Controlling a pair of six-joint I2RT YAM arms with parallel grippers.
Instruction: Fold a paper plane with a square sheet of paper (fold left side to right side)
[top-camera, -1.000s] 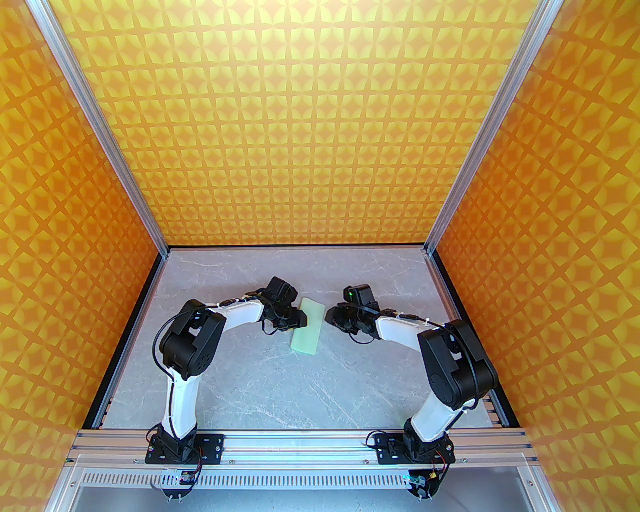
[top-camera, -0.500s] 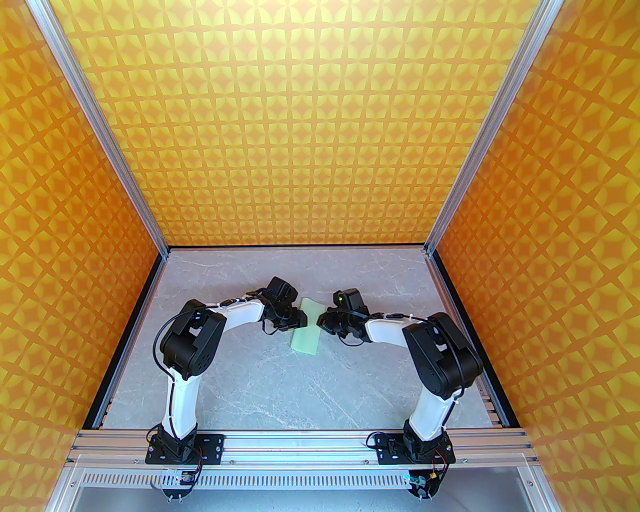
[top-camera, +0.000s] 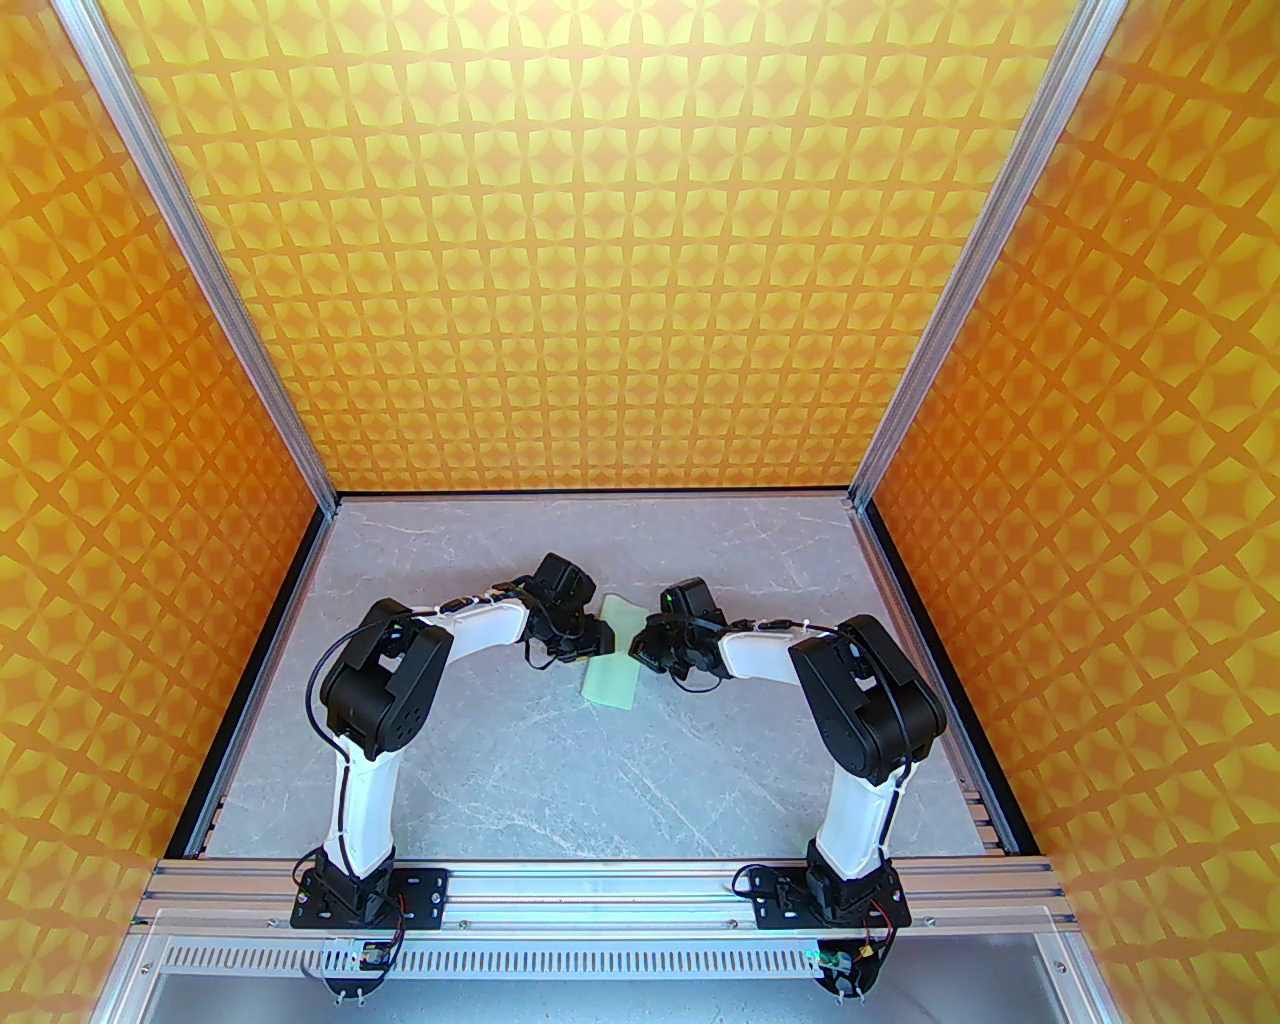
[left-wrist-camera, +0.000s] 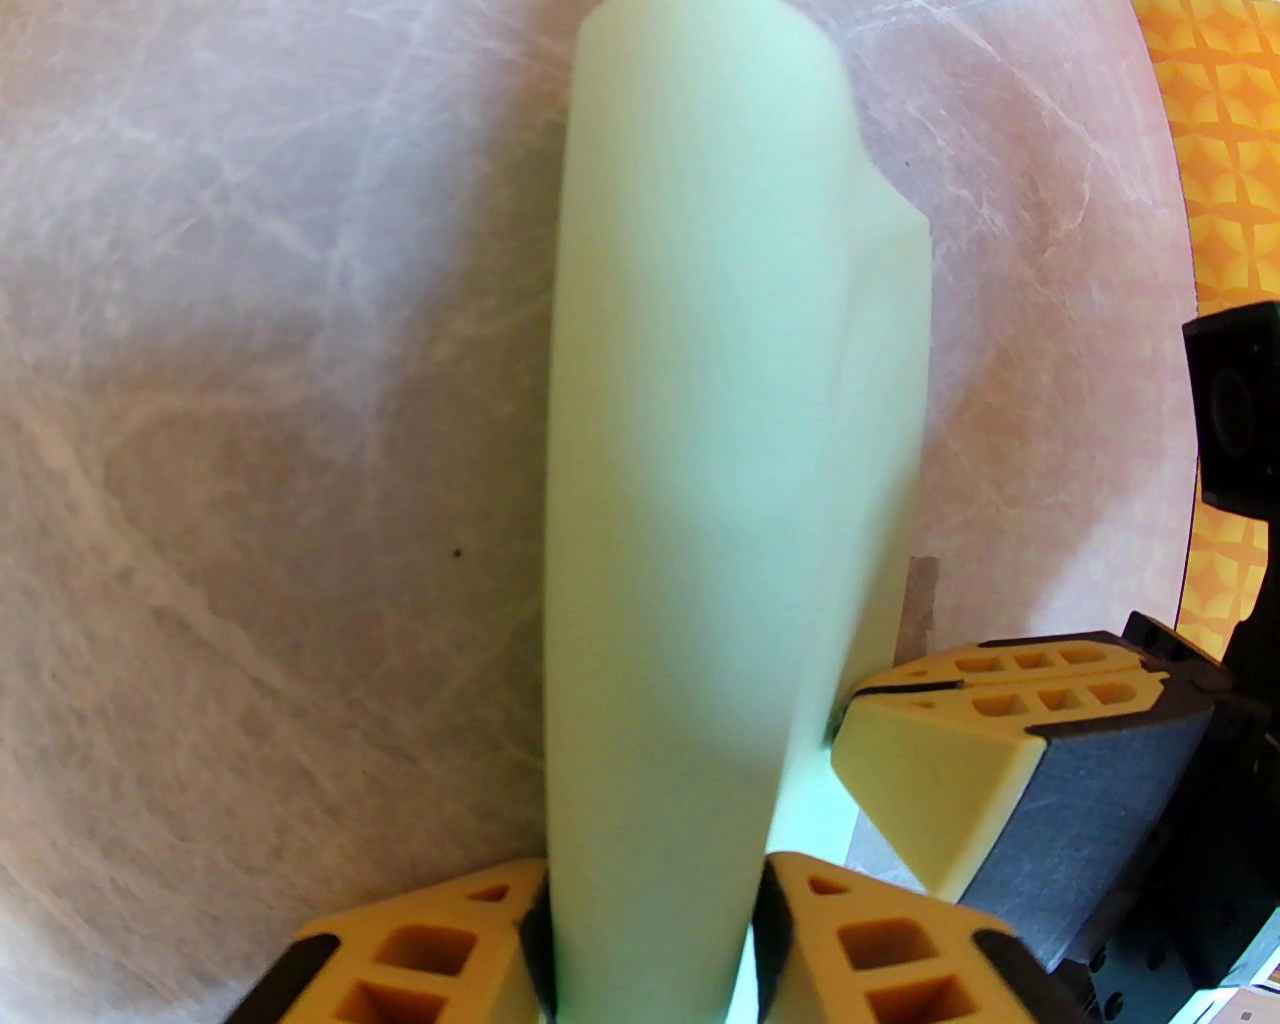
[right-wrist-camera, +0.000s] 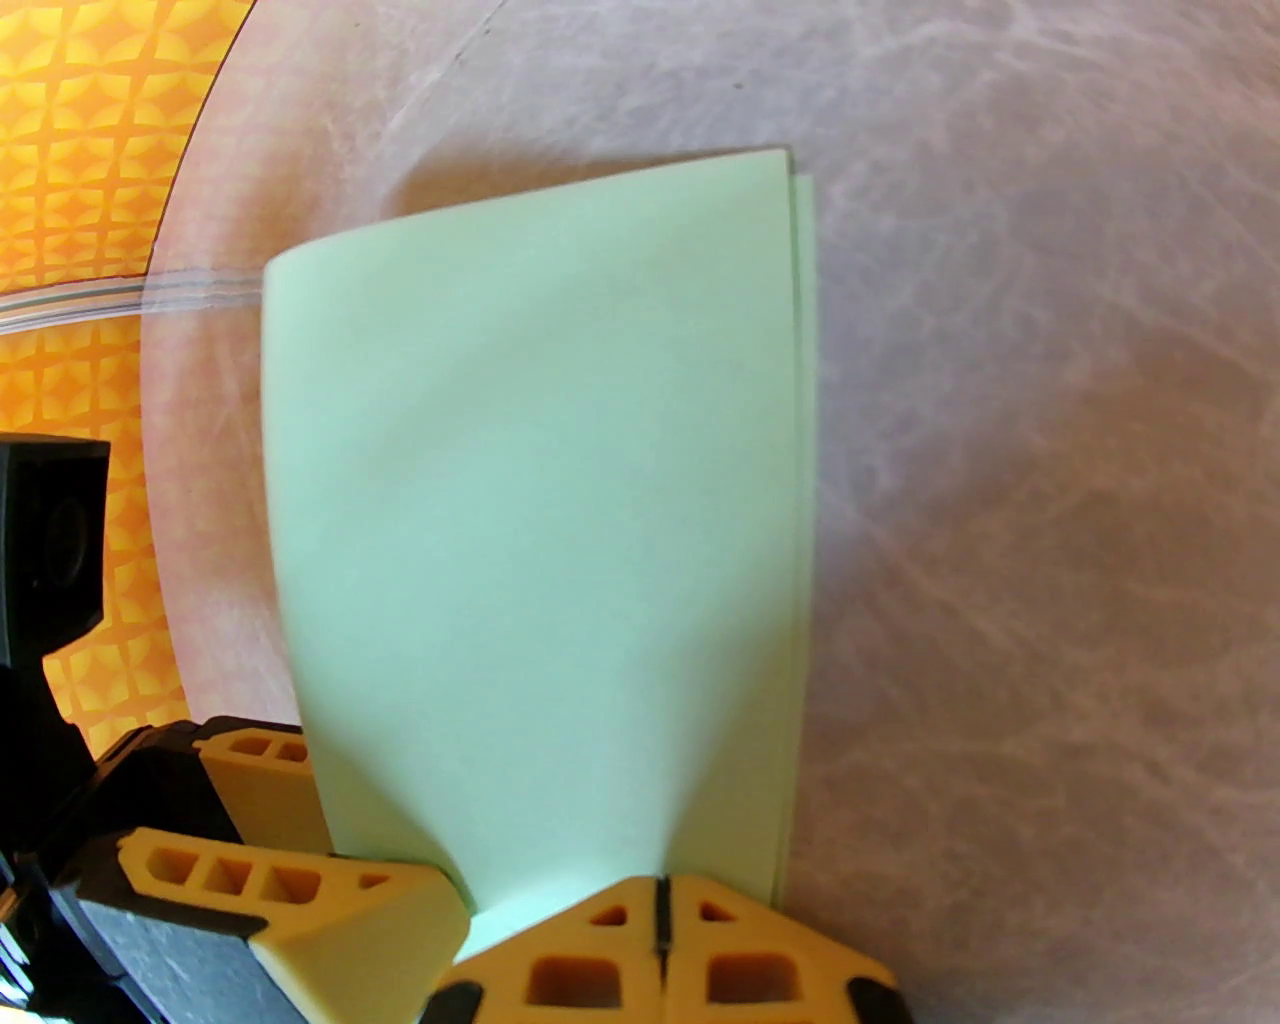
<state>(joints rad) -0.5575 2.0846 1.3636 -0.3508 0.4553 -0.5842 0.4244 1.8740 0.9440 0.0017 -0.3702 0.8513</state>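
Between orange walls (top-camera: 640, 250), on the grey marble tabletop (top-camera: 520, 780), the paper (top-camera: 612, 682) is laid long axis near-to-far, gripped by part-open left fingers (left-wrist-camera: 870, 950), touched by closed right fingers (right-wrist-camera: 740, 970).

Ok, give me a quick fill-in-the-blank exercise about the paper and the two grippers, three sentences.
1. The folded sheet of paper is pale ____ in colour.
2. The right gripper has its jaws ____ at the sheet's edge.
3. The left gripper has the sheet running between its two ____.
Missing words: green; shut; fingers.
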